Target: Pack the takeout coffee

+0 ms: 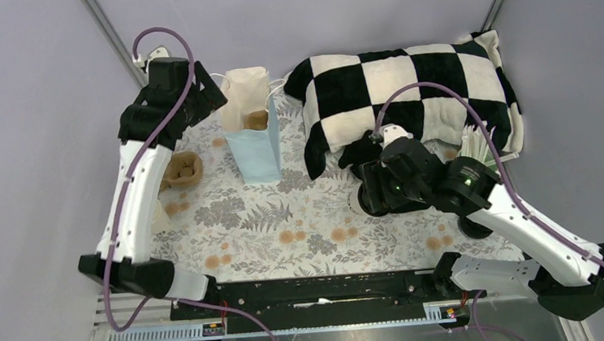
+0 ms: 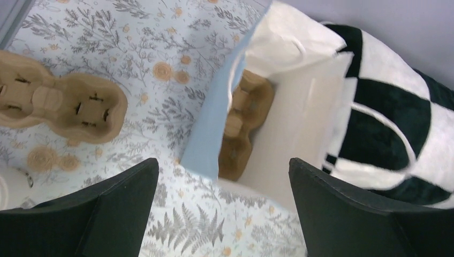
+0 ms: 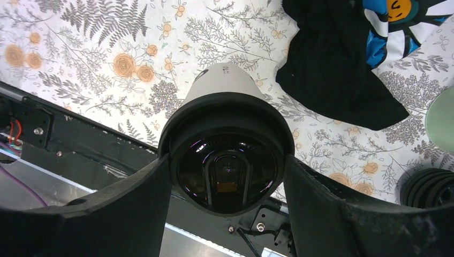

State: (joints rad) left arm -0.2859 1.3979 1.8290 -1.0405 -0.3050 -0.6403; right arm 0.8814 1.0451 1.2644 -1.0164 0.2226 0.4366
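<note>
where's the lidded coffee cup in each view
top external: right of centre, lidded coffee cup mostly hidden under the right gripper
left wrist: not in it
right wrist: dead centre, seen from above
shared landmark: floral tablecloth, in all three

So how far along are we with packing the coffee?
Done: the black lid is on the takeout coffee, and a cardboard carrier already sits inside the blue bag. In hand: the right gripper has its jaws closed on the cup. The left gripper hangs open by the bag. Left: getting the cup into the bag.
</note>
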